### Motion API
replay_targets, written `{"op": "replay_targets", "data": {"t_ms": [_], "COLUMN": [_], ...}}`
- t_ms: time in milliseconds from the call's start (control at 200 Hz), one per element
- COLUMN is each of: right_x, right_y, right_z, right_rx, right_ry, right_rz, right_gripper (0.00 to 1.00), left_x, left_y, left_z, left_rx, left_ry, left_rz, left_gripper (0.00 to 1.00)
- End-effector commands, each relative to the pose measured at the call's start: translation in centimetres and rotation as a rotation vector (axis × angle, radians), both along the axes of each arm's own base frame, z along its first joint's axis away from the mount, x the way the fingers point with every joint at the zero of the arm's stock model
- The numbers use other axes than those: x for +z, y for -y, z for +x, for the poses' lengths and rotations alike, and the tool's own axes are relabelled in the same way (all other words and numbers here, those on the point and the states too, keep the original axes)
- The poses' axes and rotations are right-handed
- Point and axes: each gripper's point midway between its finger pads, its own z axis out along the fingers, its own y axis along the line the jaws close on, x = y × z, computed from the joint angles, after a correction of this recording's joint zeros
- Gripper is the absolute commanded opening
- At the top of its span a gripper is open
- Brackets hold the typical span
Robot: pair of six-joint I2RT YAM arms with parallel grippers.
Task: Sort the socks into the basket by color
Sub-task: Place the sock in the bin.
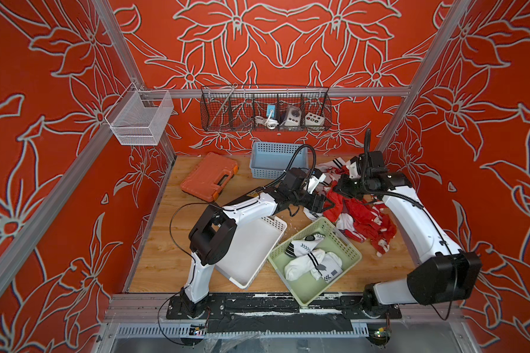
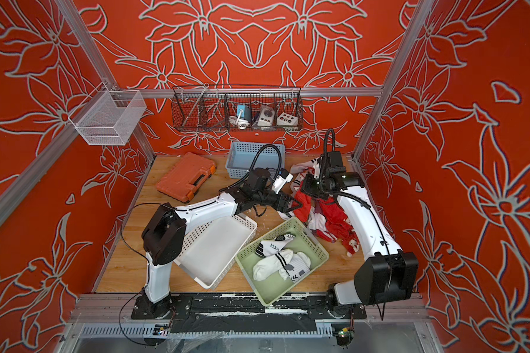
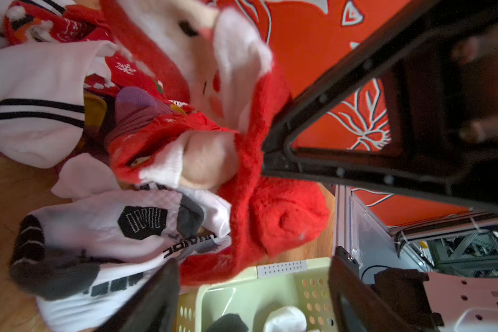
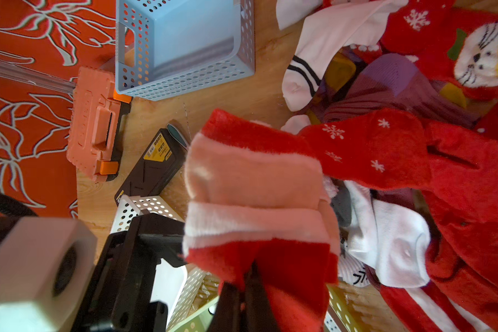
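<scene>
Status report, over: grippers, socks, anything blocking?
Right gripper shut on red striped sock. Left gripper open beside it. White socks in green basket. Left arm crosses white basket corner.

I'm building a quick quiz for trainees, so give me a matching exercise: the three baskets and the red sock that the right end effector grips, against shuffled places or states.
1 green basket
2 white basket
3 blue basket
4 red sock

A by the back wall
B in the right end effector
C holds white socks
D partly under the left arm

Pairs: 1-C, 2-D, 3-A, 4-B
</scene>
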Motion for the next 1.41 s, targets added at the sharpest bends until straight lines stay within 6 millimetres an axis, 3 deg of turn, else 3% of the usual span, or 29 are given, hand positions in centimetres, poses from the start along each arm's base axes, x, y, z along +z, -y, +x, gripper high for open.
{"op": "replay_targets", "data": {"t_ms": [0, 80, 195, 350, 400, 555, 640, 691, 856, 1056, 1201, 1401], "right_x": [0.4, 0.4, 0.4, 0.4, 0.4, 0.6, 1.1, 1.3, 2.3, 0.6, -1.3, -4.4], "right_y": [-0.5, -0.3, -0.2, 0.7, 0.9, 1.2, 1.2, 1.3, 1.3, 1.1, 1.0, 1.5], "right_z": [-0.7, -0.7, -0.9, -0.8, -0.6, 0.1, 0.4, 0.4, 0.7, 1.0, 1.3, 1.6], "right_rx": [0.004, -0.001, -0.006, -0.035, -0.043, -0.043, -0.034, -0.031, -0.015, 0.025, 0.042, 0.052], "right_ry": [0.000, 0.004, 0.009, 0.022, 0.029, 0.037, 0.050, 0.057, 0.085, 0.040, -0.005, -0.066], "right_rz": [0.021, 0.013, 0.012, -0.024, -0.036, -0.056, -0.061, -0.069, -0.083, -0.106, -0.117, -0.173], "right_gripper": [0.00, 0.00, 0.00, 0.00, 0.10, 0.66, 0.90, 0.98, 0.98, 0.98, 0.98, 0.93], "left_x": [1.2, 1.0, 1.3, 2.3, 2.6, 3.2, 3.5, 3.7, 5.0, 6.0, 5.9, 3.5], "left_y": [1.2, 1.4, 1.6, 1.3, 1.1, 0.2, -0.8, -1.6, -5.2, -12.5, -17.6, -22.9], "left_z": [0.1, 0.1, -0.1, -0.9, -1.2, -2.2, -2.5, -2.4, -1.6, -1.1, -2.3, -5.0], "left_rx": [-0.048, -0.051, -0.068, -0.096, -0.104, -0.119, -0.110, -0.092, 0.001, 0.169, 0.279, 0.393], "left_ry": [0.016, -0.002, -0.009, -0.008, -0.012, -0.028, -0.038, -0.043, -0.073, -0.135, -0.166, -0.227], "left_rz": [-0.036, -0.029, -0.038, -0.041, -0.040, -0.014, 0.004, 0.014, 0.063, 0.107, 0.159, 0.263], "left_gripper": [0.55, 0.27, 0.00, 0.00, 0.00, 0.00, 0.00, 0.00, 0.00, 0.00, 0.00, 0.00]}}
